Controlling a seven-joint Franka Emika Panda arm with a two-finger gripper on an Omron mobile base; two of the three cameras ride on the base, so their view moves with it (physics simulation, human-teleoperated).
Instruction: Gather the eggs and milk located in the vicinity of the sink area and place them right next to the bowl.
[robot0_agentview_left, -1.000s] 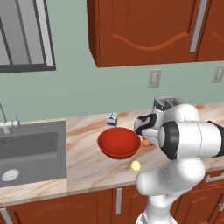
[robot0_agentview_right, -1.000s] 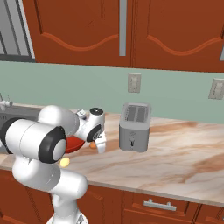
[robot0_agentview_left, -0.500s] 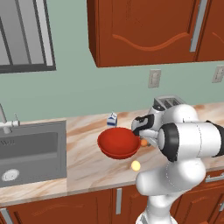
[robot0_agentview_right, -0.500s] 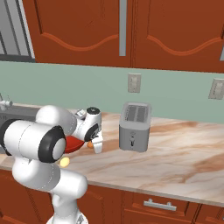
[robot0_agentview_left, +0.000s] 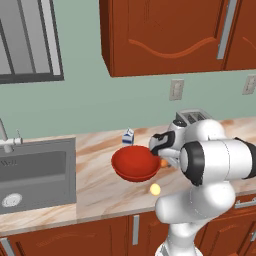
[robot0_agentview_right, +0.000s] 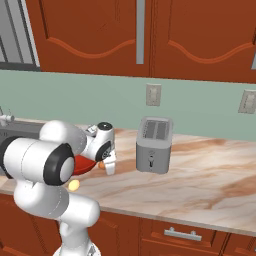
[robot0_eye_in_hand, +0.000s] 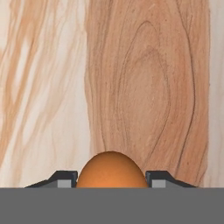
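**Orange-brown egg clamped over the marbled counter, beside the red bowl**

In the hand view the orange-brown egg sits smooth and rounded between the two dark finger tips, which press in on it from 9 and 3 o'clock; the jaws are clamped on the egg. Behind it runs the counter, a polished stone surface with swirling tan and cream veins.

In the left base view the gripper hangs at the 3 o'clock edge of the bowl, with the same egg showing as a small orange spot just beside the rim. The bowl is wide, shallow and glossy red, standing on the counter. The pale yellow egg lies on the stone at about 5 o'clock from the bowl, near it but apart. The milk, a small white carton with blue markings and a gabled top, stands upright at 12 o'clock from the bowl, close to the rim. Well off at 9 o'clock is the sink, a rectangular grey metal basin with a round drain.

In the right base view the gripper points down with the orange egg at its tips, a sliver of the red bowl at 9 o'clock and the pale egg lower at 7 o'clock. A boxy grey toaster with two top slots stands at 3 o'clock.
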